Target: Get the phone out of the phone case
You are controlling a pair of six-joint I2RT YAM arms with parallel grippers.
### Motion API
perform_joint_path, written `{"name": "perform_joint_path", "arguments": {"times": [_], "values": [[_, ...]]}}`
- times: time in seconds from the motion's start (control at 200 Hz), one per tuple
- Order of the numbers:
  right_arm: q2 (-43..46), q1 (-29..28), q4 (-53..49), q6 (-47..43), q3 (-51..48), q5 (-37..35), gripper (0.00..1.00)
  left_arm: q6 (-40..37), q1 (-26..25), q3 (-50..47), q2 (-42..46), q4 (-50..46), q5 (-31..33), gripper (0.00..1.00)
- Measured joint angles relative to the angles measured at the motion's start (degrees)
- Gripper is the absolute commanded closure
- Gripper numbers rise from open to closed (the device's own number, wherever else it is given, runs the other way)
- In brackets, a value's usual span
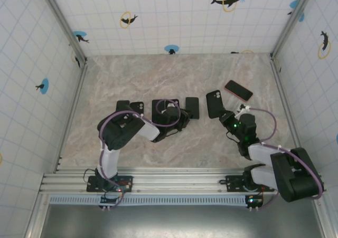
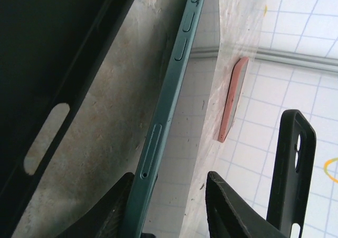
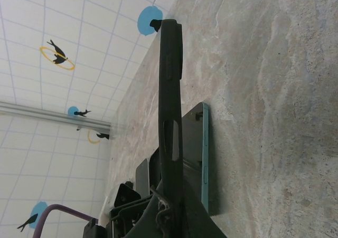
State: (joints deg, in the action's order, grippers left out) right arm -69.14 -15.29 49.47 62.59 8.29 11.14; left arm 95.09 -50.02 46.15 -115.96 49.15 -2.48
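On the worktop (image 1: 132, 79), the left fingers (image 2: 105, 217) stand spread with the edge of the green phone (image 2: 169, 90) between them; the right fingers (image 3: 179, 219) pinch the black case (image 3: 170, 90).

The far strip of the marble-patterned desk (image 1: 174, 72) lies open. Mid-desk, a black phone case is held up off the desk between a flat dark teal phone (image 1: 191, 107) and a coral-red phone (image 1: 238, 90). White tiled walls (image 1: 31, 64) hem both sides.
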Motion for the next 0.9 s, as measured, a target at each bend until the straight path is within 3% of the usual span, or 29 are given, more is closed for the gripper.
{"name": "perform_joint_path", "arguments": {"times": [0.23, 0.901], "values": [[-0.63, 0.02, 0.00, -0.11, 0.00, 0.46, 1.00, 1.09, -0.57, 0.00, 0.07, -0.68, -0.09, 0.47], [-2.51, 0.02, -0.02, -2.16, 0.00, 0.28, 1.00, 1.25, -1.07, -4.00, 3.93, -1.70, -0.04, 0.44]]}}
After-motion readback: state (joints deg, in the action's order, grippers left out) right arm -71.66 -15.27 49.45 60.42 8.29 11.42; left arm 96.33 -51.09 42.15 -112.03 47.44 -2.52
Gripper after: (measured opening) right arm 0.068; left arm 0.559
